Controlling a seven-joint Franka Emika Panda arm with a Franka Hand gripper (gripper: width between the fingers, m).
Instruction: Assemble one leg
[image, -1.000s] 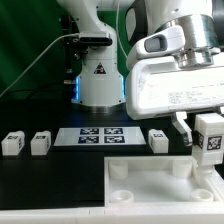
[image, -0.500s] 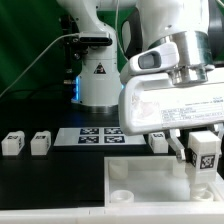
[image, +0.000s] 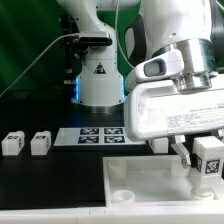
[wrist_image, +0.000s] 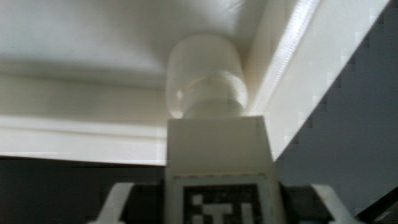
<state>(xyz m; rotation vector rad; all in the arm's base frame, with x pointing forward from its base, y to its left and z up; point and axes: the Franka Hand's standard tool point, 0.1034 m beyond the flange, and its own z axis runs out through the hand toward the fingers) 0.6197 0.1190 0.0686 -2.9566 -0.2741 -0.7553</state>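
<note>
My gripper (image: 206, 166) is shut on a leg (image: 208, 158), a small white block with its black-and-white tag facing the camera. It holds the leg upright just over the exterior view's right near corner of the large white panel (image: 150, 176). In the wrist view the held leg (wrist_image: 217, 140) runs from between my fingers (wrist_image: 118, 203) down to a rounded tip close to the panel's (wrist_image: 89, 90) raised rim. Whether the tip touches the panel is hidden.
Two loose legs (image: 12, 143) (image: 40, 143) lie at the exterior view's left. Another leg (image: 158, 143) sits partly behind my gripper. The marker board (image: 98, 135) lies in front of the robot base (image: 100, 80).
My gripper has come down with the leg, from above the table to just over the panel's right near corner.
</note>
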